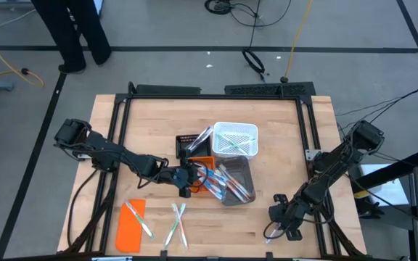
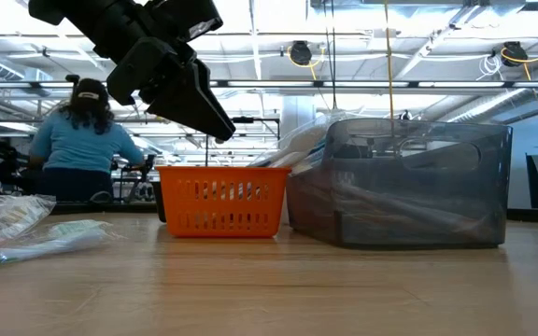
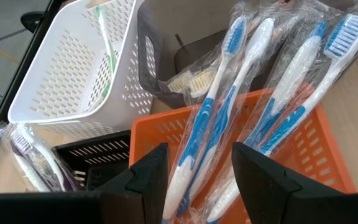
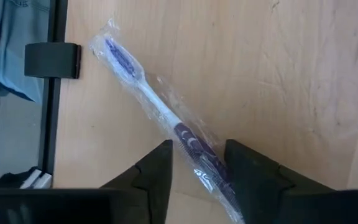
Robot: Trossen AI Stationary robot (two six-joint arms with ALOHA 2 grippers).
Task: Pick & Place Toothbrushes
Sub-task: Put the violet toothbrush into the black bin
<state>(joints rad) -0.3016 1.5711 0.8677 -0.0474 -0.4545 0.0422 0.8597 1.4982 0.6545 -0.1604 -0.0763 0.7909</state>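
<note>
Several wrapped blue toothbrushes (image 3: 241, 106) lie slanted in the orange basket (image 3: 166, 127), with their heads over its far rim. My left gripper (image 3: 194, 177) hangs open above that basket (image 1: 202, 168). Its fingers stand on either side of the handles, apart from them. It also shows in the low view (image 2: 215, 126). A wrapped purple toothbrush (image 4: 157, 106) lies flat on the table near the front right. My right gripper (image 4: 196, 177), also in the high view (image 1: 274, 228), is open over its handle end. Loose toothbrushes (image 1: 176, 221) lie at the front edge. My right gripper comes from above, slanting down, and stands across the purple toothbrush's handle end (image 4: 194, 152), one finger on each side. I cannot tell whether a finger touches the wrapper. The toothbrush lies flat on the table.
A white basket (image 1: 234, 139) with a green toothbrush, a grey bin (image 1: 244, 168) and a black basket (image 1: 189, 140) crowd the orange one. An orange lid (image 1: 130, 225) with a toothbrush on it lies at the front left. A black frame rail (image 4: 51, 60) runs beside the right gripper. A person (image 2: 87, 140) stands beyond the table.
</note>
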